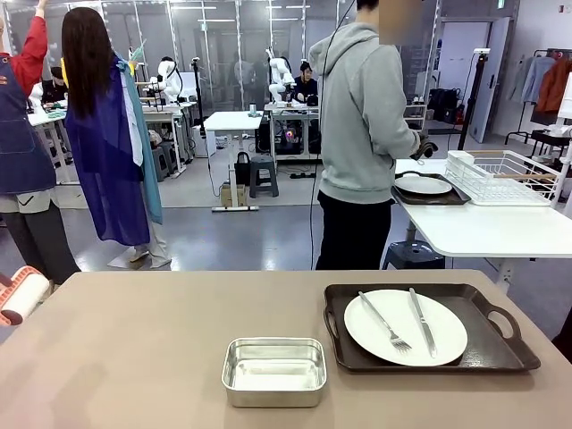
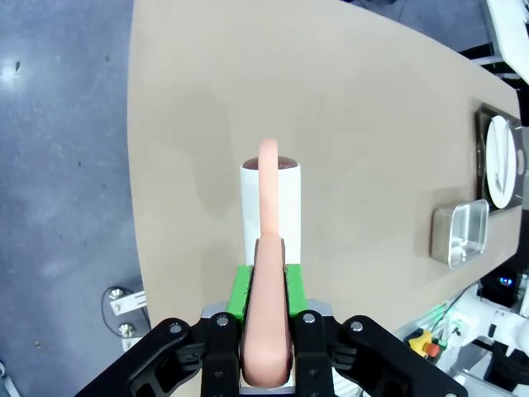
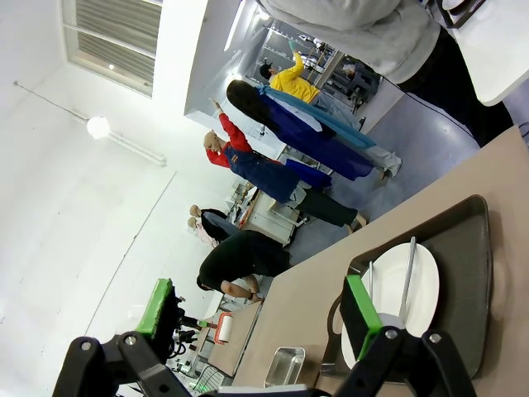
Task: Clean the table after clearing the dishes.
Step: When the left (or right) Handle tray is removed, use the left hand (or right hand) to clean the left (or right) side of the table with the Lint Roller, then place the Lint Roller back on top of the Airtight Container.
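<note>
While our left gripper (image 2: 266, 279) clamps the roller (image 2: 286, 207) and our right gripper (image 3: 258, 308) gapes empty, the front view's fork (image 1: 384, 323) points its tines to five o'clock on the plate (image 1: 447, 332), on the taupe table (image 1: 134, 357) in a busy workshop.

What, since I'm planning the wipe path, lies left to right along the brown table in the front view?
The roller → pan → tray carrying the plate, with fork then knife.

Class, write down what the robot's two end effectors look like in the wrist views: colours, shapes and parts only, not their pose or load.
The left end effector and the right end effector are built alike. Each has black, angular linkage arms joined at round silver pivot pins. The fingers are faced with flat, bright green pads.
</note>
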Controlling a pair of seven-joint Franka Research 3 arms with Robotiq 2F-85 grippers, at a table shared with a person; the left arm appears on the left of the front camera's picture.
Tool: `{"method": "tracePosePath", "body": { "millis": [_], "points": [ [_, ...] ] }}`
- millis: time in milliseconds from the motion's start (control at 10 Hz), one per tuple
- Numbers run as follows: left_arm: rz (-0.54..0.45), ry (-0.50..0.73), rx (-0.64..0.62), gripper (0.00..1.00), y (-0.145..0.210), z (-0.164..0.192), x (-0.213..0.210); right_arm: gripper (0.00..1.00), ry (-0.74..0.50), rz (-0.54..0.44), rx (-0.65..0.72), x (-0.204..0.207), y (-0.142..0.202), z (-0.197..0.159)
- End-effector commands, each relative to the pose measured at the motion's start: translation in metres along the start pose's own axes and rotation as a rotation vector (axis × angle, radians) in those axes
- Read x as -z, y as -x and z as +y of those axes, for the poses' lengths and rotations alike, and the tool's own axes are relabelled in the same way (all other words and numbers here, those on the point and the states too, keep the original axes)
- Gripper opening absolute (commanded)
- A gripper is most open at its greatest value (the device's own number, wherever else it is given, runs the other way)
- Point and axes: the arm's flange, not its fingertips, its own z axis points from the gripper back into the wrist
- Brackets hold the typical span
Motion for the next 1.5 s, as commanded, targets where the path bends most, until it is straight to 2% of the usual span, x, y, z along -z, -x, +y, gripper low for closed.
{"method": "tracePosePath", "body": {
  "millis": [0, 900, 1100, 1300, 1400],
  "points": [
    [0.025, 0.004, -0.008, 0.21, -0.015, 0.016, 0.015, 1.00, -0.002, -0.005, -0.004, 0.000, 0.001, 0.002],
    [0.038, -0.006, -0.015, 0.21, -0.016, 0.016, 0.020, 1.00, -0.002, -0.005, -0.004, 0.000, 0.001, 0.002],
    [0.036, -0.116, 0.330, 0.21, -0.021, -0.097, 0.026, 1.00, -0.002, -0.005, -0.004, 0.000, 0.001, 0.002],
    [0.111, -0.251, 0.666, 0.21, -0.011, -0.212, 0.046, 1.00, -0.002, -0.005, -0.004, 0.000, 0.001, 0.002],
    [0.134, -0.254, 0.804, 0.21, -0.002, -0.261, 0.058, 1.00, -0.002, -0.005, -0.004, 0.000, 0.001, 0.002]
  ]
}}
